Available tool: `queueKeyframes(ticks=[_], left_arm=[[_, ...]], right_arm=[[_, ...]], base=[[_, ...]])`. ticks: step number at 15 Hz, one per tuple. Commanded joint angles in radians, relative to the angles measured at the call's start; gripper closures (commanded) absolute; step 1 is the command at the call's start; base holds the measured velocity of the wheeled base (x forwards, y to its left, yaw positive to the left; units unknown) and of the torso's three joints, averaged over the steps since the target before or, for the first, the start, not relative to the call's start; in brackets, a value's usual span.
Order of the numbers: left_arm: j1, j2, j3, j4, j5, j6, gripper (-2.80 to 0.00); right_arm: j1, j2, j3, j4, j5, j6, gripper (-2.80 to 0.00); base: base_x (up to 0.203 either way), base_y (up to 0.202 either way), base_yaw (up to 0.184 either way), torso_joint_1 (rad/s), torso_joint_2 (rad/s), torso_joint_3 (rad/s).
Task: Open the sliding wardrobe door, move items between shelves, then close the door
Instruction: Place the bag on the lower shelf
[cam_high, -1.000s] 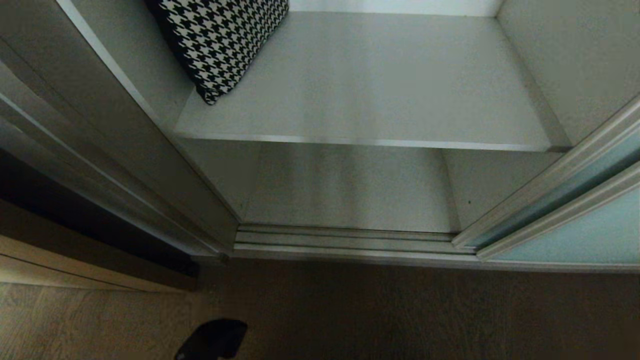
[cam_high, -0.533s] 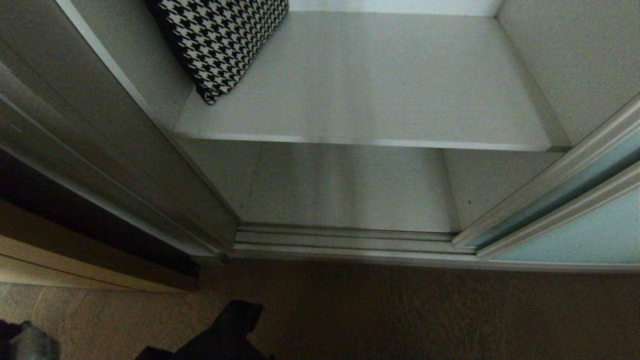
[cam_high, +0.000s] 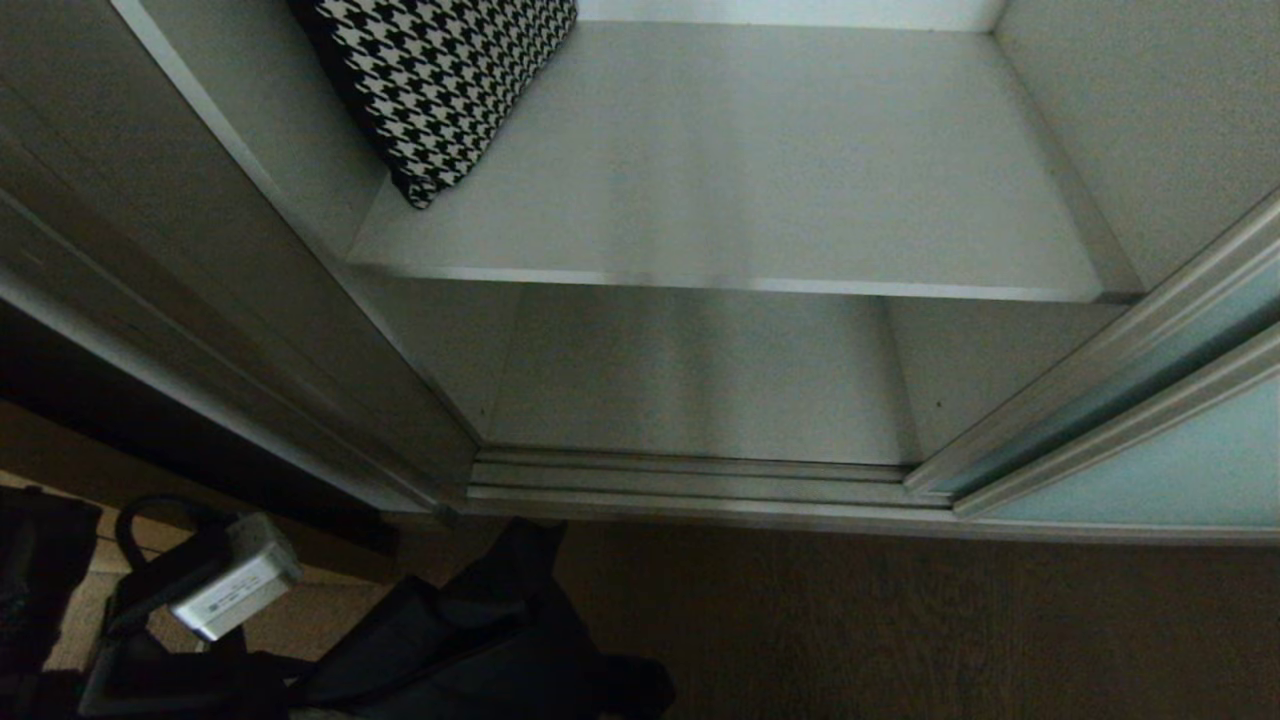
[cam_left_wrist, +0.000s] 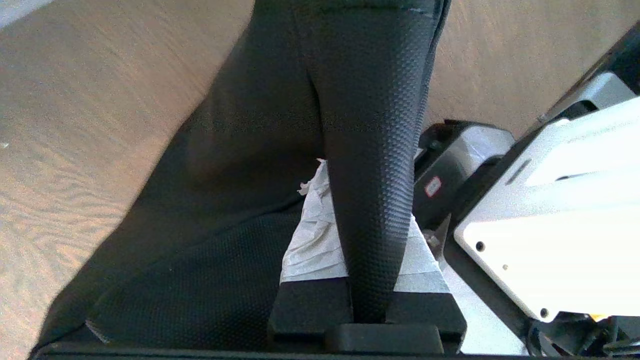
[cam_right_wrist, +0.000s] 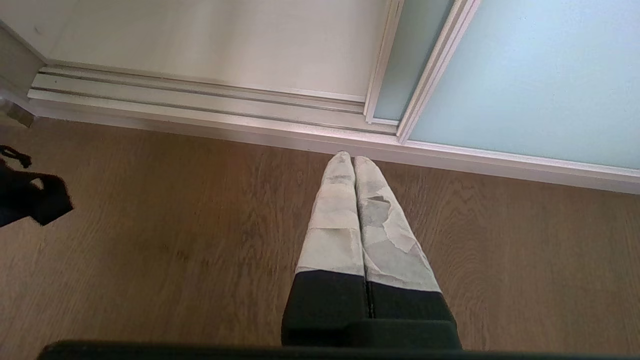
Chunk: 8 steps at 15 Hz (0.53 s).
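From my head I look into the open wardrobe: the sliding wardrobe door (cam_high: 1180, 470) is pushed aside at the right, its frosted blue-green glass just behind the ridged floor track (cam_high: 690, 480). The upper of the shelves (cam_high: 760, 190) carries a black-and-white houndstooth cushion (cam_high: 440, 80) in its left rear corner; the board below it (cam_high: 700, 380) lies bare. My left hand (cam_high: 520, 590) shows low at the left, over the wooden floor (cam_high: 950, 630) just before the track, with a dark fabric item (cam_high: 460, 650) bunched about it, well short of either shelf.

From my left wrist, my left hand (cam_left_wrist: 367, 280) is clamped tight on a fold of that dark textured fabric (cam_left_wrist: 370, 165), which hides most of the taped fingers (cam_left_wrist: 315, 245). The floor runs behind it, and part of my white base (cam_left_wrist: 550, 225) stands beside.

From my right wrist, my right hand (cam_right_wrist: 354, 160) hangs with its taped fingers (cam_right_wrist: 335, 225) pressed together on nothing, pointing at the floor (cam_right_wrist: 150, 240) just before the track (cam_right_wrist: 200, 100). The door (cam_right_wrist: 530, 75) lies beyond it, apart.
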<state>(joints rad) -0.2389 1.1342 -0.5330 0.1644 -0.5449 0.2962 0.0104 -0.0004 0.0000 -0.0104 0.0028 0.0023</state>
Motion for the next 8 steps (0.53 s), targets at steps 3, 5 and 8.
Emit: queueKeyframes(ticks=[3,5,8], left_arm=[[-0.037,0.093,0.021,-0.008,0.013,-0.003,0.0],[-0.036,0.048,0.002,-0.012,0.039,-0.026,0.0],[-0.034,-0.098,-0.032,-0.012,0.097,-0.128,0.0]], right_arm=[[0.0,-0.003,0.002,0.0,0.0,0.0,0.0],[0.0,-0.003,0.0,0.0,0.0,-0.001,0.0],[0.0,-0.003,0.0,0.0,0.0,0.0,0.0]], base=[[0.0,0.0,0.0,0.0,0.0,0.0],[0.0,0.0,0.0,0.0,0.0,0.0],[0.0,0.0,0.0,0.0,0.0,0.0]])
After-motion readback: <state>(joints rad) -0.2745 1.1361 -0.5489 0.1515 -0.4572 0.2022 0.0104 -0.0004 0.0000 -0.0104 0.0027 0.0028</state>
